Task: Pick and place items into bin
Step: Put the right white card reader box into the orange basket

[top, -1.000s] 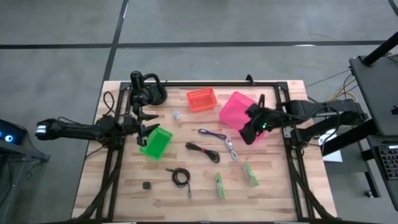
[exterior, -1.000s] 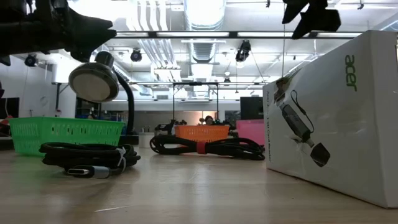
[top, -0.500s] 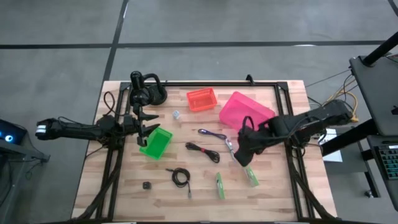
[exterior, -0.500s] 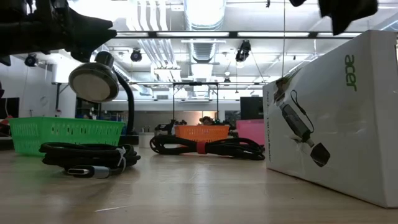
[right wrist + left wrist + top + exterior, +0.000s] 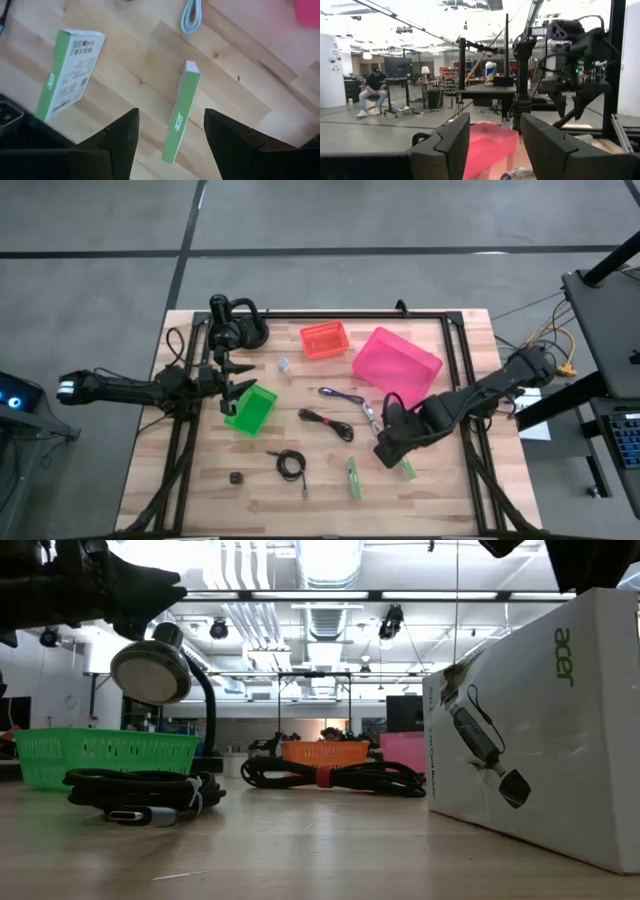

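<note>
Green packets: one (image 5: 181,111) lies on the worktop (image 5: 450,500) directly beneath the right tool (image 5: 167,135), between its spread, empty fingers; the second (image 5: 70,70) lies just beside. Left tool (image 5: 232,385), released, hangs over the green bin (image 5: 252,410).
</note>
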Tool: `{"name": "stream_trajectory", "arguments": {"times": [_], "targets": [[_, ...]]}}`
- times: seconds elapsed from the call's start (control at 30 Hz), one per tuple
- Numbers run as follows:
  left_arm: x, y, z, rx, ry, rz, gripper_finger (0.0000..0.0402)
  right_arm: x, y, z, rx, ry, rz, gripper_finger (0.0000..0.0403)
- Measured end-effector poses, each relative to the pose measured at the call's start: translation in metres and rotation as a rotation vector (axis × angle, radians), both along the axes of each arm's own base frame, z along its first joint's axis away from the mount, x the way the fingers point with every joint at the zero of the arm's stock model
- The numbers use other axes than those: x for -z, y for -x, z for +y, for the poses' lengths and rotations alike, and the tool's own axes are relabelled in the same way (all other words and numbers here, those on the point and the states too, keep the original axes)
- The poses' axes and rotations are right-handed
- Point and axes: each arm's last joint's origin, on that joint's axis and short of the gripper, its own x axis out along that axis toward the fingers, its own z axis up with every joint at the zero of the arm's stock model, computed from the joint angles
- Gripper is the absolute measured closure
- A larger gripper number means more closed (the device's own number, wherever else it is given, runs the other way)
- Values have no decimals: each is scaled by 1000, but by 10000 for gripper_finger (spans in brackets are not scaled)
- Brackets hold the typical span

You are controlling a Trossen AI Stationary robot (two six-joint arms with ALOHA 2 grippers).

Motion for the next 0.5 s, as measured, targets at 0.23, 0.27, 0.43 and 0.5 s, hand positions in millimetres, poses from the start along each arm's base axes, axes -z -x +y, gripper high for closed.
{"name": "stream_trajectory", "arguments": {"times": [0.23,0.27,0.43,0.5], "targets": [[1,0,0,0,0,3,240,11,-1,8,-24,45,25,193],[1,0,0,0,0,6,240,13,-1,9,-28,51,34,193],[1,-1,0,-1,0,8,240,25,-4,11,-31,83,70,193],[1,-1,0,-1,0,9,240,30,-6,13,-31,91,86,193]]}}
